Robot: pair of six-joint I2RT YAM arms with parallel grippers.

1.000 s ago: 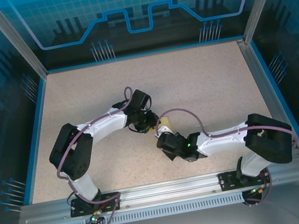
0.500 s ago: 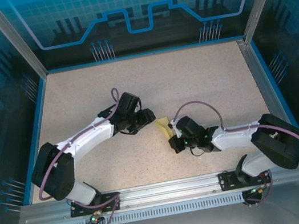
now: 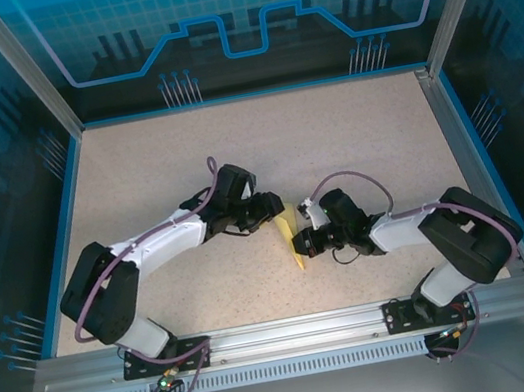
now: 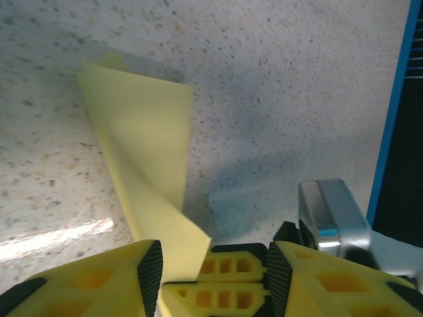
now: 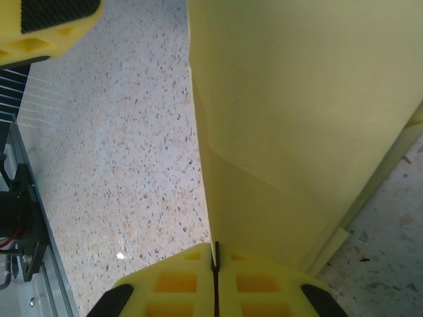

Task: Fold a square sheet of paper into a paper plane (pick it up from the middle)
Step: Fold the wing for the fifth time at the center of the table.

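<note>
The square sheet of paper is folded into a narrow yellow paper plane (image 3: pixel 289 235) at mid-table, its tip pointing at the near edge. My right gripper (image 3: pixel 300 243) is shut on it from the right; in the right wrist view the fingertips (image 5: pixel 215 249) pinch the lower edge of the paper plane (image 5: pixel 297 119). My left gripper (image 3: pixel 271 207) comes in from the left, open. In the left wrist view its jaws (image 4: pixel 213 247) stand apart around the paper plane (image 4: pixel 142 145) and the right gripper's fingertips (image 4: pixel 228 284). One left finger (image 5: pixel 46 26) stands off the paper.
The speckled beige table (image 3: pixel 354 139) has free room at the back and on both sides. A blue rim (image 3: pixel 73 229) and dark walls with blue patterns bound it. A metal rail (image 3: pixel 296 332) runs along the near edge. A cable (image 3: pixel 346 181) loops above the right wrist.
The left gripper drew back to the left, then came forward again to the paper. The right gripper swung round, and the plane now lies lower and more stretched out.
</note>
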